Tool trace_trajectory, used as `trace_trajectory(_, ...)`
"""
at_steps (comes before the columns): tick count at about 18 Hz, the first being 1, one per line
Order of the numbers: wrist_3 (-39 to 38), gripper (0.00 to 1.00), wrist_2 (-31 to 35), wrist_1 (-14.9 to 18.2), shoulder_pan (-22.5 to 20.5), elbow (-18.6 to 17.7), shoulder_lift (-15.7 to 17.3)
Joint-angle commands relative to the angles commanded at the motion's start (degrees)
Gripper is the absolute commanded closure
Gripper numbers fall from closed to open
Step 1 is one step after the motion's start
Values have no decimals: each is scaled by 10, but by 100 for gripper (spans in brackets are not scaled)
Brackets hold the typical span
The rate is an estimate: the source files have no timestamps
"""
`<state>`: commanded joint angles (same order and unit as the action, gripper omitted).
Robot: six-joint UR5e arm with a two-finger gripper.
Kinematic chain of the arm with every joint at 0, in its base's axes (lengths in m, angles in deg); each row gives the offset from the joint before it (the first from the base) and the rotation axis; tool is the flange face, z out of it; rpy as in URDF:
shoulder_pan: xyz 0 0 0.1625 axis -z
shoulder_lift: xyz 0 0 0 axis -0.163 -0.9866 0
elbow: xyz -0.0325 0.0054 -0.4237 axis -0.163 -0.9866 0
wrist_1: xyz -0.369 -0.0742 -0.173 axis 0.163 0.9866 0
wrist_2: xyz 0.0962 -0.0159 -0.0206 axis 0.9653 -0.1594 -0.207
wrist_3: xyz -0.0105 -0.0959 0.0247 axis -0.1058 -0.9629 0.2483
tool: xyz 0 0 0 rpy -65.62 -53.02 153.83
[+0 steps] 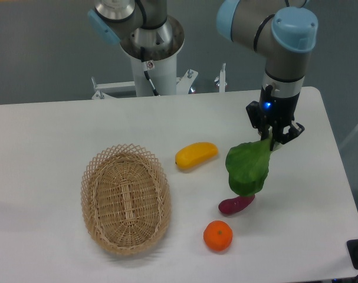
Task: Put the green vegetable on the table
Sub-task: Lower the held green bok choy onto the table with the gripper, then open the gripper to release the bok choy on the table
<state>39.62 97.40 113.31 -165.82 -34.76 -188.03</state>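
Observation:
The green vegetable (pixel 248 167) hangs from my gripper (pixel 275 140) by its stalk end, its broad dark-green leaf drooping down to the left. The leaf's lower edge is just over a purple vegetable (pixel 236 204); I cannot tell if they touch. My gripper is shut on the stalk, above the right part of the white table (pixel 61 130).
A yellow fruit (pixel 196 155) lies left of the hanging leaf. An orange (pixel 217 235) sits in front of the purple vegetable. An empty oval wicker basket (pixel 125 197) stands at the front left. The robot base (pixel 152 65) stands at the table's far edge.

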Motion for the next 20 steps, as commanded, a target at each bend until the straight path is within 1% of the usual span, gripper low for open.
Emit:
trace_trajectory(5, 3, 70, 1, -3, -1, -11, 0)
trace_trajectory(9, 32, 70, 3, -4, -8, -25, 2)
trace_trajectory(13, 83, 70, 4, -7, -21, -44, 5)
trace_trajectory(14, 95, 70, 4, -10, -23, -54, 5)
trace_trajectory(16, 109, 70, 4, -13, -29, -60, 5)
trace_trajectory(18, 138, 71, 2, -14, -43, -72, 5)
trace_trajectory(19, 149, 71, 3, -17, -43, -78, 4)
trace_trajectory(20, 161, 71, 3, -27, -43, -81, 1)
